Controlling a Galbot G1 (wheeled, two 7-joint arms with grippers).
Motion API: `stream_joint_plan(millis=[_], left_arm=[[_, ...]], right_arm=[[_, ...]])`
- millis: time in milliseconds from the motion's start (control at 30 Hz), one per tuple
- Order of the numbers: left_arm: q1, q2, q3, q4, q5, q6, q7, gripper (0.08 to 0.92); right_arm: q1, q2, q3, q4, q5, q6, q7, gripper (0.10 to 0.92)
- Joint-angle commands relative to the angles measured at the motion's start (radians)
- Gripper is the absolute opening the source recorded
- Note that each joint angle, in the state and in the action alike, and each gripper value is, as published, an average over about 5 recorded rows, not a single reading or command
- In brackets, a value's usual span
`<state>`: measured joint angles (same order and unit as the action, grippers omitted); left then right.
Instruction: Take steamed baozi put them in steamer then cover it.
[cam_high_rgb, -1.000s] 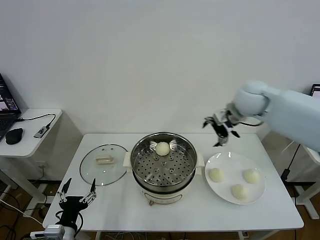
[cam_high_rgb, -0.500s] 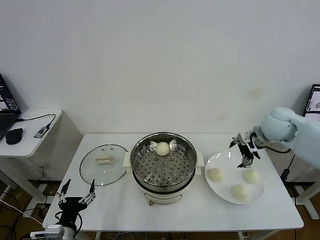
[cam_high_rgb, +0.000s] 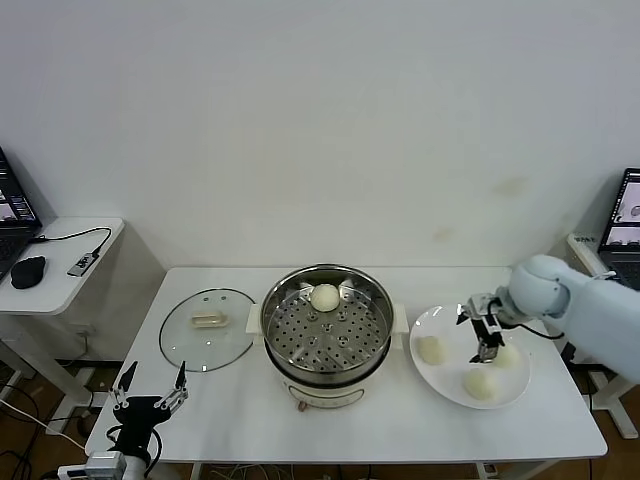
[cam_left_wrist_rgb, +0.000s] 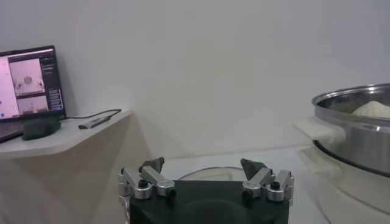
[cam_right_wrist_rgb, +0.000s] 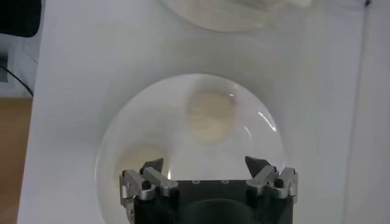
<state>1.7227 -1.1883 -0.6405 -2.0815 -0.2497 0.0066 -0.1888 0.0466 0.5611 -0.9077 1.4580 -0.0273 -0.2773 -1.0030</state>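
At centre right, the right hand (cam_high_rgb: 486, 334) is hovering wide open over the plate (cam_high_rgb: 442, 376) holding three baozi (cam_high_rgb: 431, 349). One bun (cam_high_rgb: 325, 296) is sitting in the steamer (cam_high_rgb: 326, 330) at centre. The cover (cam_high_rgb: 207, 328) is lying left of it, and the left hand (cam_high_rgb: 148, 397), also open, is waiting off the bench (cam_high_rgb: 380, 425) edge at lower left.

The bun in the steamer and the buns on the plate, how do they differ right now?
The bun in the steamer sits alone on the perforated tray at the steamer's far side; the plate holds three buns together. The steamer bun has no gripper near it, while the open right gripper hovers over the plate buns. The left gripper is parked, open, off the table's front left. All are round, smooth and pale.
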Motion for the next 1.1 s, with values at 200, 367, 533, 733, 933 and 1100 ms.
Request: stream_joint_plan(millis=[200,367,533,733,933,1100], left_arm=[[0.003,0.004,-0.008,0.003,0.0,-0.001,0.001,0.823],[0.001,0.005,-0.01,0.005,-0.001,-0.002,0.001,0.823],[-0.002,0.005,-0.009,0.008,-0.001,-0.002,0.001,0.823],[-0.004,0.002,-0.007,0.008,-0.001,-0.001,0.001,0.823],[-0.001,0.001,-0.009,0.005,0.0,-0.002,0.001,0.823],[0.001,-0.001,-0.01,0.003,0.0,-0.002,0.001,0.823]], right_arm=[[-0.109,0.135,0.082,-0.125,-0.049,0.012,0.024,0.823],[-0.109,0.157,0.083,-0.155,-0.056,0.009,0.026,0.823],[-0.117,0.167,0.085,-0.17,-0.062,0.008,0.027,0.822],[-0.132,0.178,0.098,-0.18,-0.075,0.004,0.035,0.776],[-0.141,0.184,0.112,-0.183,-0.089,0.003,0.037,0.724],[-0.131,0.166,0.112,-0.158,-0.089,-0.004,0.026,0.646]])
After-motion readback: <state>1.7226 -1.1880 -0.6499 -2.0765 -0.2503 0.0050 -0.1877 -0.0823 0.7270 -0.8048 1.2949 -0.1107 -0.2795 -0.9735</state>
